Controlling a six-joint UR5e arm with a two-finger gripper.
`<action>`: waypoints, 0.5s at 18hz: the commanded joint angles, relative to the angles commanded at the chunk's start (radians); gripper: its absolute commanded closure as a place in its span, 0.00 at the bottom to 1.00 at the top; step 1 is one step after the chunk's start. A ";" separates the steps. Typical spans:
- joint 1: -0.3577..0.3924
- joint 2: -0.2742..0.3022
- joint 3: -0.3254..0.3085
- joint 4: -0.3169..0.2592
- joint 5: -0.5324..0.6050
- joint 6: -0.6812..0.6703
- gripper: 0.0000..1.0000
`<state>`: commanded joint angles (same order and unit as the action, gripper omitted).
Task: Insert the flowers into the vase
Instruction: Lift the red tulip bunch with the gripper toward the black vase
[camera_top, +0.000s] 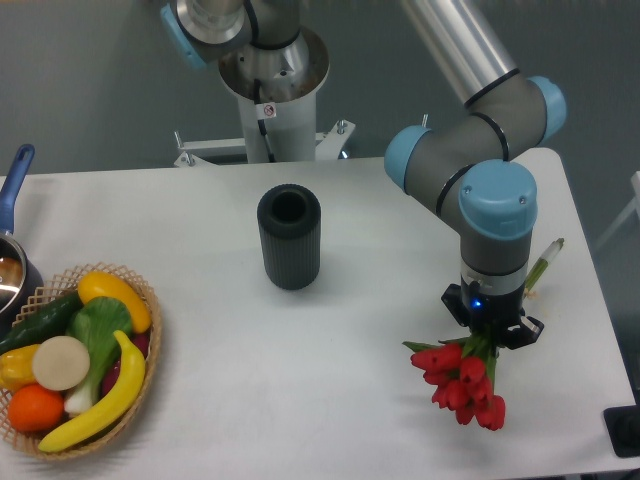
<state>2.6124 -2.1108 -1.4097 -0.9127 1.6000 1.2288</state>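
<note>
The table (350, 400) carries everything. The 1 arm (470, 160) comes down from 12 o'clock to the right side. The vase (289, 238) stands upright near the centre, mouth open upward, apart from all else. The gripper (492, 335) points down over the flowers (462, 378), seemingly clasping their stems, though its fingers are too hidden to tell for sure. The buds trail toward 7 o'clock, stems running up toward 1. From the gripper, the vase lies at about 10 o'clock, well apart.
</note>
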 joint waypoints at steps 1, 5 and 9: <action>0.002 0.002 0.002 0.002 -0.012 -0.005 0.79; 0.009 0.009 0.012 0.005 -0.067 -0.066 0.78; 0.008 0.026 0.015 0.015 -0.139 -0.173 0.79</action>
<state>2.6200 -2.0848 -1.3944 -0.8974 1.4606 1.0556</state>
